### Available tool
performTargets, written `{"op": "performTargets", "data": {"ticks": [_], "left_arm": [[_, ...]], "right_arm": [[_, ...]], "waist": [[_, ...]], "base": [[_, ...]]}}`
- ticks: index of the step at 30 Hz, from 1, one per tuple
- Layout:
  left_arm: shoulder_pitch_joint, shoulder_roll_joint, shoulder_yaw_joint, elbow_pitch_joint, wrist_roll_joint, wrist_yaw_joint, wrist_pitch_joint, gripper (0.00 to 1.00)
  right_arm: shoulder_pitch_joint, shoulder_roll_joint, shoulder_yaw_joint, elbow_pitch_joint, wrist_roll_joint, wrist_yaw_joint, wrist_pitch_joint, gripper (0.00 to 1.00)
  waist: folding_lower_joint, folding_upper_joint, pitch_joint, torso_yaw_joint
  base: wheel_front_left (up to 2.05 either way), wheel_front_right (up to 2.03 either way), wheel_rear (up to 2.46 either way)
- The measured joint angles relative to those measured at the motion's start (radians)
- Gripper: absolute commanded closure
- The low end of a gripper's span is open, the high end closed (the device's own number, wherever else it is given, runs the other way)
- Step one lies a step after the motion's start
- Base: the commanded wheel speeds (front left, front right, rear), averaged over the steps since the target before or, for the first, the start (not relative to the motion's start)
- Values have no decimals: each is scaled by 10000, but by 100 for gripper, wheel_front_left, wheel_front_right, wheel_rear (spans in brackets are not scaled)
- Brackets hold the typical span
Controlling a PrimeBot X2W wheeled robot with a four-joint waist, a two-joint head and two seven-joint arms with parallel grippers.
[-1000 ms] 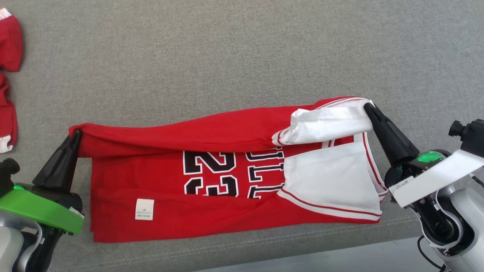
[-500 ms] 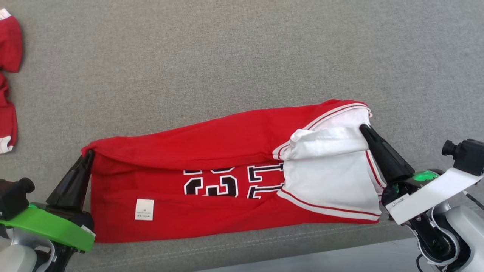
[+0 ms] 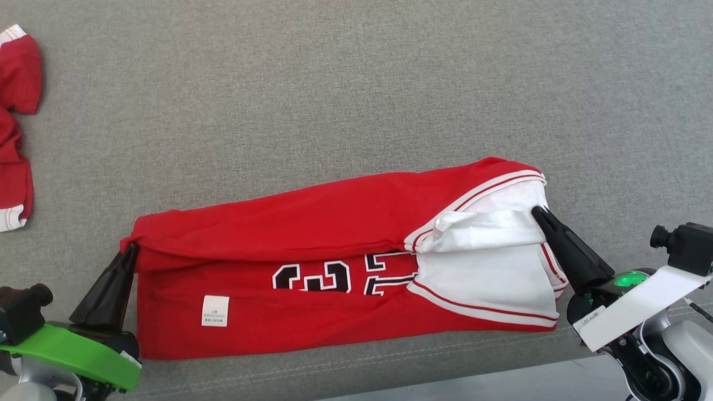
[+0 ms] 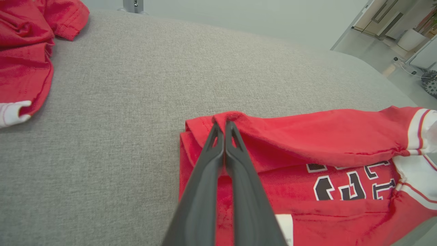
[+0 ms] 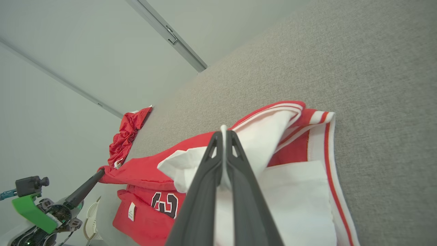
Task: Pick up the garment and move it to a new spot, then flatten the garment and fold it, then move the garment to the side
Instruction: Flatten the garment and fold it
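red jersey (image 3: 312, 223) stretched long on the near part of the grey fabric surface (image 3: 356, 83), top layer doubled over the number | left gripper (image 3: 132, 249) jaws clamped on its red corner | right gripper (image 3: 538, 213) jaws clamped on its white edge | second red garment (image 3: 16, 139) well apart, far left

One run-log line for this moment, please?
stage: folding | left gripper: shut on jersey | right gripper: shut on jersey | fold: partly covers number

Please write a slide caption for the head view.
Left hand and right hand each pinch one end of the half-folded jersey on a grey cushion.
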Motion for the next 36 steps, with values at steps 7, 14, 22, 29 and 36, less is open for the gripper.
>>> {"op": "performTargets", "data": {"ticks": [7,14,22,29,36], "left_arm": [[251,8,-146,82,15,0,0,95],[380,25,-157,213,33,0,0,75],[382,23,-199,339,61,0,0,4],[424,17,-199,554,88,0,0,0],[629,-38,-186,581,88,0,0,0]], "right_arm": [[100,-234,73,40,-174,-84,10,100],[109,-280,192,61,-481,-88,88,87],[109,-311,297,134,-669,-100,98,3],[109,-349,345,309,-746,-163,100,0],[119,-360,362,445,-748,-173,98,0]], "waist": [[0,0,-27,-46],[0,0,3,-77],[0,0,16,-85],[0,0,-61,-95],[0,0,-239,-130]], "base": [[0,0,0],[0,0,0],[0,0,0],[0,0,0],[0,0,0]]}}
